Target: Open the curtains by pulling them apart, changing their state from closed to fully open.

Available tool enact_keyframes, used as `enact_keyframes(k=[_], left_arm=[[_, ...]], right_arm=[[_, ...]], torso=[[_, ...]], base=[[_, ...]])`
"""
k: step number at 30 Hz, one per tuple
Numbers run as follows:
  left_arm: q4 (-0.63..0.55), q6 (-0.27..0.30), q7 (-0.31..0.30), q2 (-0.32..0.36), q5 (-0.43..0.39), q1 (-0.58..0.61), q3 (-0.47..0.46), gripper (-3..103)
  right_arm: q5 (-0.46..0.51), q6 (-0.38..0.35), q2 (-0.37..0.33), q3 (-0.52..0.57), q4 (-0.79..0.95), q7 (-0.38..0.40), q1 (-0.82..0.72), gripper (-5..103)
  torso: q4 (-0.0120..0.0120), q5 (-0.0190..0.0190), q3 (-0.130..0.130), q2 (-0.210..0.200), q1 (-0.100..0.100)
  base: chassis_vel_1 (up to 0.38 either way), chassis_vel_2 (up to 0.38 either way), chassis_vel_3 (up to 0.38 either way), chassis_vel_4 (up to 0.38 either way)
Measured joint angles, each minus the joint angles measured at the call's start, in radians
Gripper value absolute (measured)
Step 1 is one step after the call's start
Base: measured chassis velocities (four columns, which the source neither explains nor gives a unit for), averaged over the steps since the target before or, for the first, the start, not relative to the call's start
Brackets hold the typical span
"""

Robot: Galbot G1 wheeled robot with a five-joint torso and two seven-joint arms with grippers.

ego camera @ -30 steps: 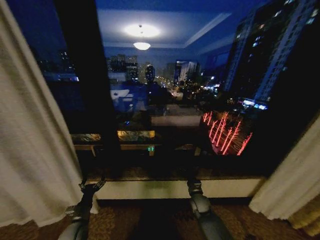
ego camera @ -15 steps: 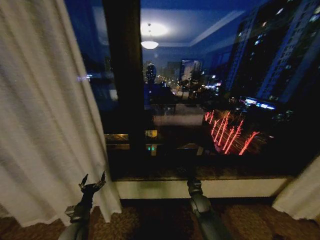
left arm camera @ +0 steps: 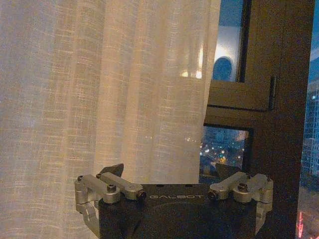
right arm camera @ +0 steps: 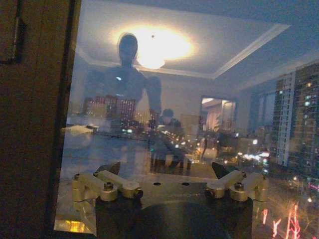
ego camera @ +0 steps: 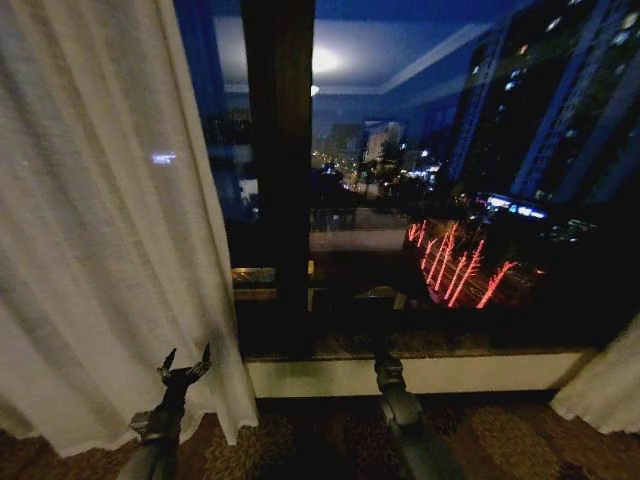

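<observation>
The left curtain panel [ego camera: 100, 250], sheer cream-white with soft pleats, hangs over the left third of the head view, and its hem reaches the carpet. My left gripper [ego camera: 185, 365] stands open just in front of its inner edge, low down, holding nothing. In the left wrist view the same curtain [left arm camera: 99, 89] hangs close ahead of the open left gripper [left arm camera: 169, 172]. The right curtain panel [ego camera: 605, 390] shows as a strip at the far right. My right gripper [ego camera: 386, 368] is held low at the centre, facing bare glass, and the right wrist view shows this gripper [right arm camera: 167, 169] open and empty.
A dark vertical window post [ego camera: 280, 170] stands just right of the left curtain. The night-time glass [ego camera: 450, 200] reflects the room's ceiling lamp. A pale sill [ego camera: 430, 375] runs below the window. Patterned carpet [ego camera: 300, 440] lies beneath the arms.
The whole head view has swung left: the left curtain and window post sit further right and the right curtain has nearly left the picture. Both arms keep their pose.
</observation>
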Motion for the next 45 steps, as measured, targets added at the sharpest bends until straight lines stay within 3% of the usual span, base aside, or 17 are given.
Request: enact_keyframes(k=[45], left_arm=[[0.000, 0.000, 0.000, 0.000, 0.000, 0.000, -0.001, 100]], right_arm=[[0.000, 0.000, 0.000, -0.001, 0.000, 0.000, 0.000, 100]], torso=[[0.0003, -0.0002, 0.000, 0.000, 0.000]], base=[[0.000, 0.000, 0.000, 0.000]])
